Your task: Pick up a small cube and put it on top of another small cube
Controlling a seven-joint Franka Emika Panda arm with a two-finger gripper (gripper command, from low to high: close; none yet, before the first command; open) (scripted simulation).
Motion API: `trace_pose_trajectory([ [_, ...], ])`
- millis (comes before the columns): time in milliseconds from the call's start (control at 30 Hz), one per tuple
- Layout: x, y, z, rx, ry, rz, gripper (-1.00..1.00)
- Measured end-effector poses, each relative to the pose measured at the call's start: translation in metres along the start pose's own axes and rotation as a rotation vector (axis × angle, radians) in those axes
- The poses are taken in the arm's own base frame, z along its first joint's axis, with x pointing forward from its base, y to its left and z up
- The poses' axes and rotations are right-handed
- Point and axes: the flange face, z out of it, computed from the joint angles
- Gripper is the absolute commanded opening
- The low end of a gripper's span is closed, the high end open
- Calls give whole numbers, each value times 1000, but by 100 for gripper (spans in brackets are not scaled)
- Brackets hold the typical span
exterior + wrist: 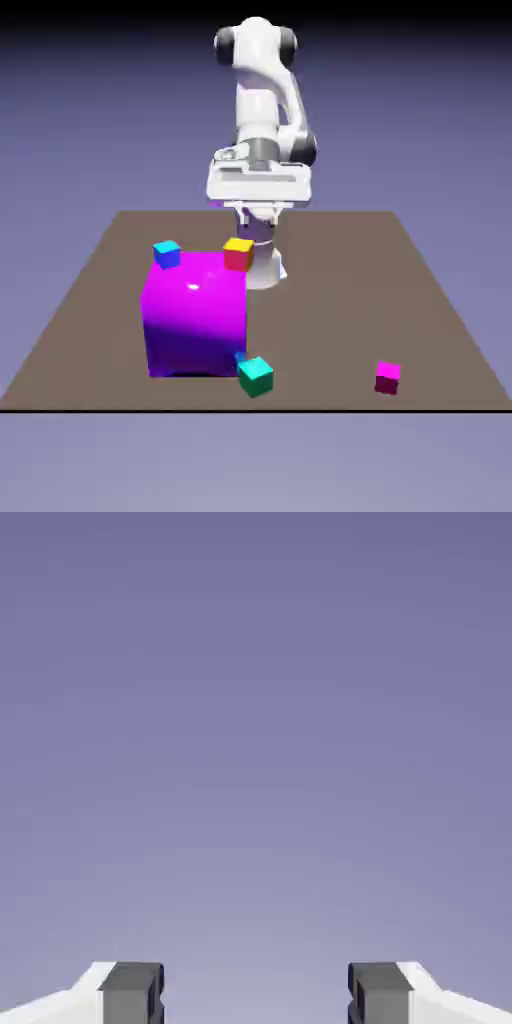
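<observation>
The end effector (pixel 256 994) is spread, its two grey tips wide apart with nothing between them; past them the hand view shows only blue-violet backdrop. In the exterior view the arm (pixel 257 95) is drawn up near its base at the far side of the surface (pixel 345 300), well apart from both cubes the job needs.

The small magenta cube (pixel 387 378) rests on the surface by the near edge, toward the exterior view's right. The teal cube (pixel 256 377) is also near that edge, left of the magenta one and well apart from it, just beside the lower corner of the big purple block (pixel 195 315). Whether it touches the block, I cannot tell. A blue cube (pixel 167 254) and a yellow-topped red cube (pixel 238 254) appear at the block's upper edge; whether they sit on it or behind it is unclear.

As for progress, none of the stacking is done: the magenta cube is ungripped and nothing lies on the teal one. Everything is left, namely reaching out, lowering over the magenta cube, closing on it, lifting, carrying it across, setting it down on the teal top and letting go. The block's nearness to the teal cube would probably call for a careful approach when placing.
</observation>
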Motion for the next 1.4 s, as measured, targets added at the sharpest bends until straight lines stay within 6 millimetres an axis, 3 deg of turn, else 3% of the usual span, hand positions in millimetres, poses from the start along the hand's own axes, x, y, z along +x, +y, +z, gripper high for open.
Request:
trace_pose_trajectory([
  [167, -15, -32, 51, -113, -131, 49, 0],
  [367, -47, -64, 114, -256, -282, 114, 0],
  [800, -160, -111, 236, -593, -584, 272, 0],
  [1067, -240, -127, 289, -821, -750, 377, 0],
  [1133, -242, -128, 290, -826, -753, 380, 0],
  [1233, -286, -94, 325, -826, -753, 379, 0],
  [1267, -288, -92, 327, -826, -753, 379, -100],
  [1333, -288, -92, 327, -826, -754, 379, -100],
  [1400, -258, -116, 304, -825, -755, 381, -100],
])
